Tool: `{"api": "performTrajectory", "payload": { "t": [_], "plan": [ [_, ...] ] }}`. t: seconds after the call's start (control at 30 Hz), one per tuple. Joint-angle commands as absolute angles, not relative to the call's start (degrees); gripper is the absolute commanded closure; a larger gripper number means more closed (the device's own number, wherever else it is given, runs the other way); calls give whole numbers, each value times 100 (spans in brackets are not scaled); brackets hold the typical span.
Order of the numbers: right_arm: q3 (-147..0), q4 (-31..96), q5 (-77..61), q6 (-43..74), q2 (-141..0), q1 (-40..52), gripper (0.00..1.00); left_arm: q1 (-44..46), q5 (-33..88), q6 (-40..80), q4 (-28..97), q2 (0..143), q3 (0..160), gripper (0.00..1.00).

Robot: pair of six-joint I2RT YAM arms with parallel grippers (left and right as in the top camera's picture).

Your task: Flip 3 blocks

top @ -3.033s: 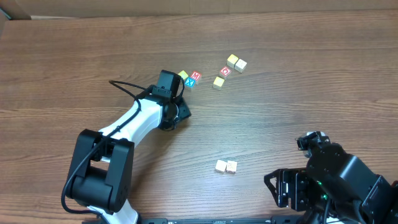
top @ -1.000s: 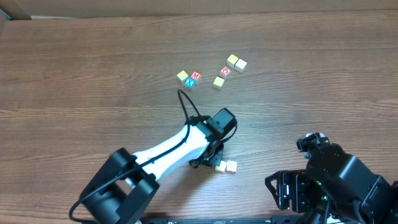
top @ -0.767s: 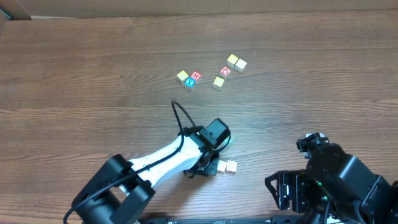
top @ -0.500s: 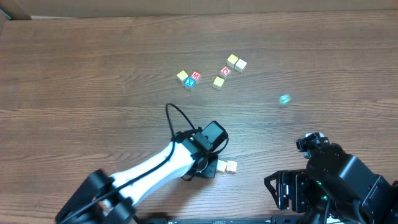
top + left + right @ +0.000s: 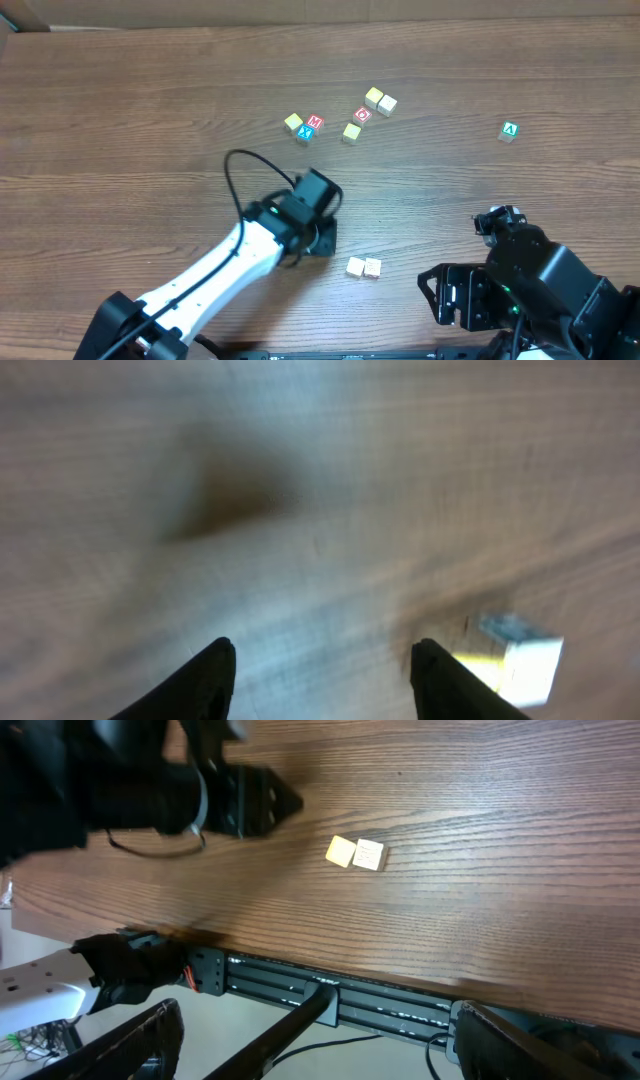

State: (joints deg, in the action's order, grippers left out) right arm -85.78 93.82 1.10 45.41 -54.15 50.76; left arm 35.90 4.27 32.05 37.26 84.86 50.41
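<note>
Two cream blocks (image 5: 357, 267) (image 5: 373, 267) lie side by side near the front; the right wrist view shows them too, one block (image 5: 342, 851) beside the other block (image 5: 369, 854). A block with a green "A" (image 5: 509, 130) sits alone at the far right. My left gripper (image 5: 320, 238) hovers just left of the pair, open and holding nothing. In the blurred left wrist view the left gripper (image 5: 320, 682) stands over bare wood, with a pale block (image 5: 520, 662) outside its right finger. My right gripper (image 5: 320, 1050) is open, high above the table's front right.
A cluster at the back holds a yellow block (image 5: 293, 122), a red "M" cube (image 5: 315, 122), a blue-faced block (image 5: 306, 132), another yellow block (image 5: 351, 131), a red "O" cube (image 5: 363, 114) and two cream blocks (image 5: 379, 100). The left arm's cable (image 5: 240, 170) loops above the table.
My left gripper opened and pulled back left, away from the cream pair. A green "A" block shot off to the right and now rests at the far right. The right arm barely moved.
</note>
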Motion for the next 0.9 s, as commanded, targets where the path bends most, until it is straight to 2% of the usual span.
{"api": "performTrajectory", "payload": {
  "t": [0.0,0.1,0.53,0.63,0.87],
  "plan": [
    [-8545,9288,191,4624,-5446,5100,12,3159,401,2637,3570,8552,5638,46],
    [-8545,9266,176,4624,-5468,5100,12,2864,405,2303,3734,8989,6403,38],
    [-8545,9341,27,4578,-5474,5100,11,2126,408,1361,5269,12036,9970,24],
    [-8545,9336,23,4552,-5474,5100,11,1984,405,1055,5502,12440,10353,21],
    [-8545,9332,8,4515,-5474,5100,11,1872,403,617,5483,12825,10516,22]
  ]
}}
